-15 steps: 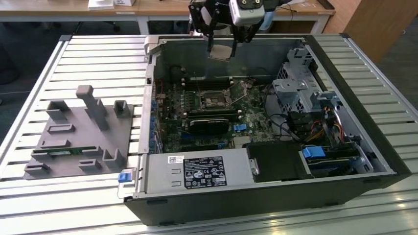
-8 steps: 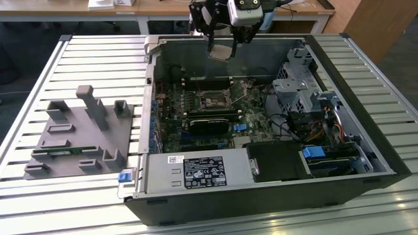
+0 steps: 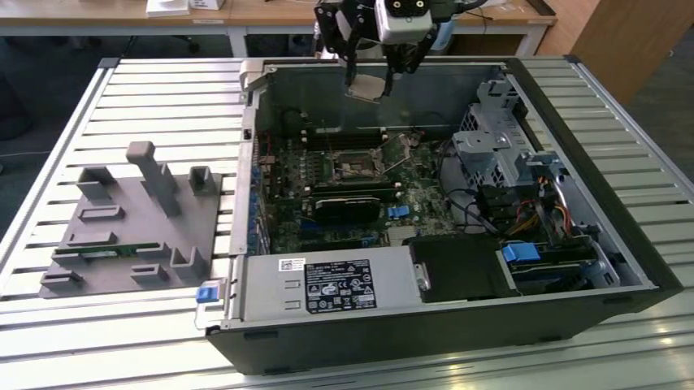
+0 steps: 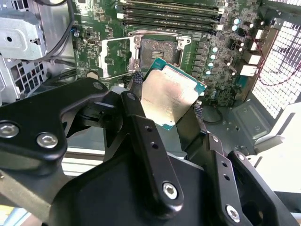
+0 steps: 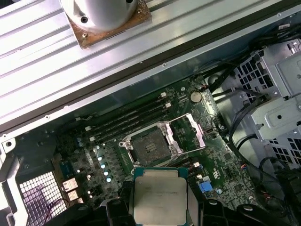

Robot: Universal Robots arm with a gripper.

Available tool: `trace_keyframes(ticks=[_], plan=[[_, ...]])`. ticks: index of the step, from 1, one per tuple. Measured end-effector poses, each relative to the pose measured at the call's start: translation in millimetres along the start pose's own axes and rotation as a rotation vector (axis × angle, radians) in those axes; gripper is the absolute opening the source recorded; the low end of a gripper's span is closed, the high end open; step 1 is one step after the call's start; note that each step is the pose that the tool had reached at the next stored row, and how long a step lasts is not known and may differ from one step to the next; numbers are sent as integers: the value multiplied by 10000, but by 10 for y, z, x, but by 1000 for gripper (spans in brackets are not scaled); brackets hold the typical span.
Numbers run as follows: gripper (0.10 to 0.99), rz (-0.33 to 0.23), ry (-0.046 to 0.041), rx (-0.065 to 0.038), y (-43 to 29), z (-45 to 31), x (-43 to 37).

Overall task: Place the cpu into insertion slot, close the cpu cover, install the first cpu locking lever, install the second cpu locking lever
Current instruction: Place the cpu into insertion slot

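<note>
My gripper [image 3: 372, 81] is shut on the cpu [image 3: 366, 87], a flat square chip with a pale metallic face and green rim. It hangs above the board of the open computer case. In both wrist views the cpu [image 4: 169, 94] [image 5: 160, 197] sits clamped between two black fingers [image 4: 141, 117], tilted slightly. Below it on the green board lies the insertion slot [image 5: 150, 148] [image 4: 157, 49] [image 3: 353, 166], dark-centred and bare. The cpu cover [image 5: 190, 132] [image 4: 115, 56], a silvery frame plate, is swung open and lies beside the slot.
Long black memory slots [image 5: 131, 117] run along one side of the slot. A black card [image 3: 353, 207] sits in front of it. A metal drive cage with cables [image 3: 499, 146] fills the exterior view's right, a power supply [image 3: 325, 284] the front. A grey fixture [image 3: 136, 219] lies on the slatted table [image 3: 162, 89].
</note>
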State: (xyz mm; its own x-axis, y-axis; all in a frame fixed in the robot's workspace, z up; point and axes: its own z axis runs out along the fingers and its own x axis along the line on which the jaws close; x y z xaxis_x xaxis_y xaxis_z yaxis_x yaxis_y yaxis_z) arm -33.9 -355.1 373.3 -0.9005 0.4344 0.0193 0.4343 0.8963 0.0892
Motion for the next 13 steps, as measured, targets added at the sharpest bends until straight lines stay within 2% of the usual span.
trace_keyframes(ticks=[13], plan=[[541, 709, -63, -15, 0, 4, 0]])
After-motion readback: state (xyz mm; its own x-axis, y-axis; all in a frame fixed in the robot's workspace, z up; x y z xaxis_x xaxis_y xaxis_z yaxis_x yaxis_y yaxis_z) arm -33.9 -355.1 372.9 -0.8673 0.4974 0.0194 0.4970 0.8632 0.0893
